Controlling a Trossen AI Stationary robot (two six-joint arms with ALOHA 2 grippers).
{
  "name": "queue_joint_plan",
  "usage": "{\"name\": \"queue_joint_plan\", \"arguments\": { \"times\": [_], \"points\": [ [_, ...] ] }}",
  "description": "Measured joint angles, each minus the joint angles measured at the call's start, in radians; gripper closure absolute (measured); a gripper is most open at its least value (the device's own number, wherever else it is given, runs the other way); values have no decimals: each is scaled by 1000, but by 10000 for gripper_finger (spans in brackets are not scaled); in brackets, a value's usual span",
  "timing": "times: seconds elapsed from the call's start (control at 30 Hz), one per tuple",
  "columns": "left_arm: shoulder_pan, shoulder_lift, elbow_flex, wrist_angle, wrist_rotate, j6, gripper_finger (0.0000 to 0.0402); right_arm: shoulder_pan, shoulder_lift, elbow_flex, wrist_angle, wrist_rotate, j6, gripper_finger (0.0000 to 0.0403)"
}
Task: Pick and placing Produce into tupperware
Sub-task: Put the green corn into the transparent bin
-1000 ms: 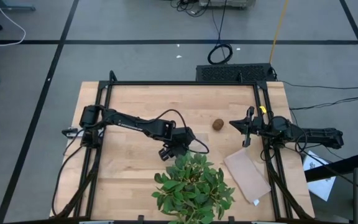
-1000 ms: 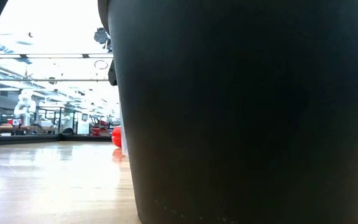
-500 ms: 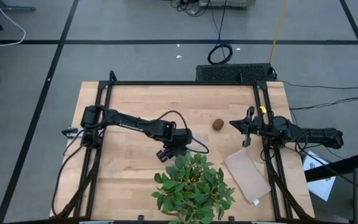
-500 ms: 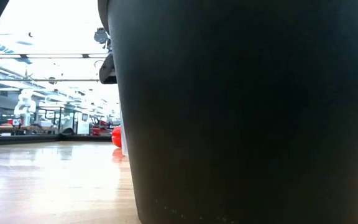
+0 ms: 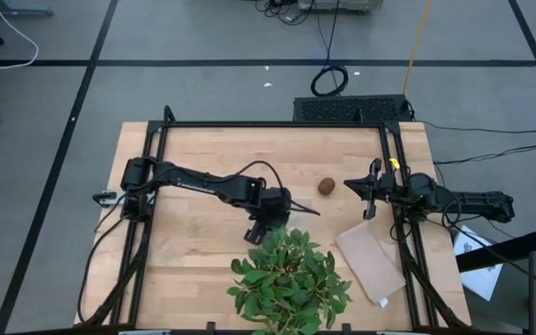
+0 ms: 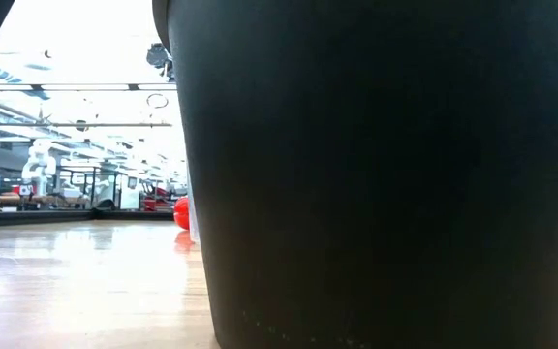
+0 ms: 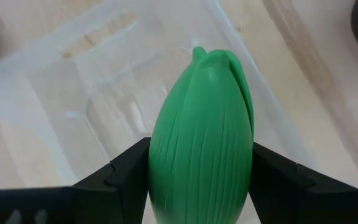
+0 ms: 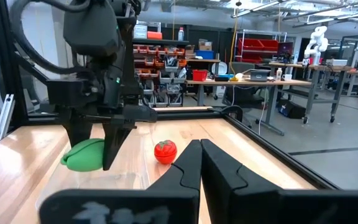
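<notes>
Left hand (image 5: 266, 223), clamped on the green piece (image 7: 201, 140), now swung round, fingers (image 7: 120, 177) pointing more toward the near edge, just beside the leafy plant (image 5: 291, 279). Cable above it now trailing toward the brown ball (image 5: 326, 186). In the low view, dark part of the arm beside the black pot (image 6: 376, 174) gone from sight.

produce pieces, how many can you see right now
3: green oblong piece held in the left end effector above the tupperware; tomato on the table; kiwi mid-table.
</notes>
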Motion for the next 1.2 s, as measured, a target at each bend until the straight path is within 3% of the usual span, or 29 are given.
{"name": "queue_joint_plan", "arguments": {
  "times": [0.33,1.2],
  "points": [
    [16,0,0,4,-18,-223,179,0,0,0,0,0,0,403],
    [12,76,-2,-43,-73,-158,179,0,12,0,1,0,1,403]
  ]
}}
